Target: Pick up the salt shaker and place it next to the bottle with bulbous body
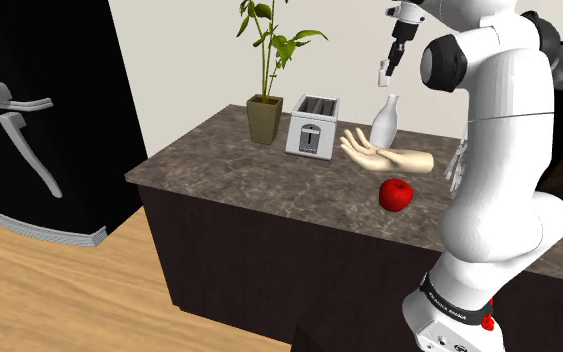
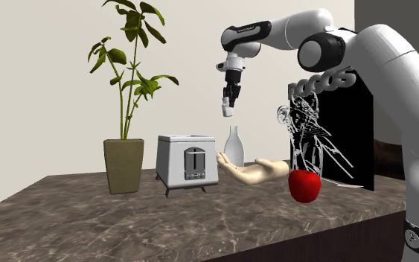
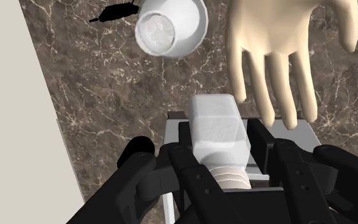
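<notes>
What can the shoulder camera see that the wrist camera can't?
The shoulder view adds a green potted plant, a round red apple and a black fridge. The wrist view adds a look down into the white bulbous bottle. Both share that bottle, the beige hand model and the white salt shaker clasped in the black fingers.

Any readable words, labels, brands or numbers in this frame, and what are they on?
Dark band at the arm's foot: white lettering, too small to read.
Toaster, bottle, salt shaker, plant pot: no text on any of them.
</notes>
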You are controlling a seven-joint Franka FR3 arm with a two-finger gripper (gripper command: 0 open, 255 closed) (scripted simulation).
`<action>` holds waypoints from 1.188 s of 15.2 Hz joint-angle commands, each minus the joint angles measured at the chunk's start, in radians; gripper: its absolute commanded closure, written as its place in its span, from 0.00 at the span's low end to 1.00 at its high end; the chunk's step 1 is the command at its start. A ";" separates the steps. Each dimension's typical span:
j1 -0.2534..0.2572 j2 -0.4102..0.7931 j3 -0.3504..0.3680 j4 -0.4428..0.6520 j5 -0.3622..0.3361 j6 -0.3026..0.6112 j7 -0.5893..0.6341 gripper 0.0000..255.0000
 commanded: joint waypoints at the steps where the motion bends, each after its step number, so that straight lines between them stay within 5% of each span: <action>1: 0.019 -0.022 -0.003 -0.066 -0.011 0.044 -0.005 1.00; 18: 0.099 -0.102 -0.007 -0.420 -0.048 0.320 -0.024 1.00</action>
